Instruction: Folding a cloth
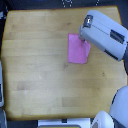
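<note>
A small, thin pink-magenta rectangular cloth (pixel 78 49) lies, its upper right part creased and drawn up at the gripper, on the light wooden tabletop (pixel 40 65), toward two o'clock from its centre. The grey-white tool (pixel 86 31) overlaps the cloth's upper corner at one o'clock; whether its fingers are apart or together cannot be told.

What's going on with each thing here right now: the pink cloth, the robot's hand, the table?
cloth: lying on the table, its left part flat, its upper right part gathered up at the gripper; its upper right corner is hidden under the arm.
gripper: over the cloth's upper right corner; the view does not show whether it is open or shut.
table: wooden, bearing the cloth.
</note>
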Robot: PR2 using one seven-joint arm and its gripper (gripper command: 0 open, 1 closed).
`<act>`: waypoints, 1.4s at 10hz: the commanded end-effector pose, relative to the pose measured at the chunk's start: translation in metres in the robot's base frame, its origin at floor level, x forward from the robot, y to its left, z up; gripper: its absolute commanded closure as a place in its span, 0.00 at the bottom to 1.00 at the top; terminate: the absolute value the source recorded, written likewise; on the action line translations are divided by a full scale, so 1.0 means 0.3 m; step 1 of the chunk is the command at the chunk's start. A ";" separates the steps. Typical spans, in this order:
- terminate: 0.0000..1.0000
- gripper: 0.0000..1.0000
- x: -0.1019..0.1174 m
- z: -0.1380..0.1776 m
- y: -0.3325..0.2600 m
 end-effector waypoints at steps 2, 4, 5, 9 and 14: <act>0.00 1.00 -0.008 0.014 0.290; 0.00 1.00 0.001 -0.016 0.334; 0.00 1.00 0.001 -0.039 0.348; 0.00 1.00 -0.004 -0.084 0.324; 0.00 1.00 0.002 -0.092 0.349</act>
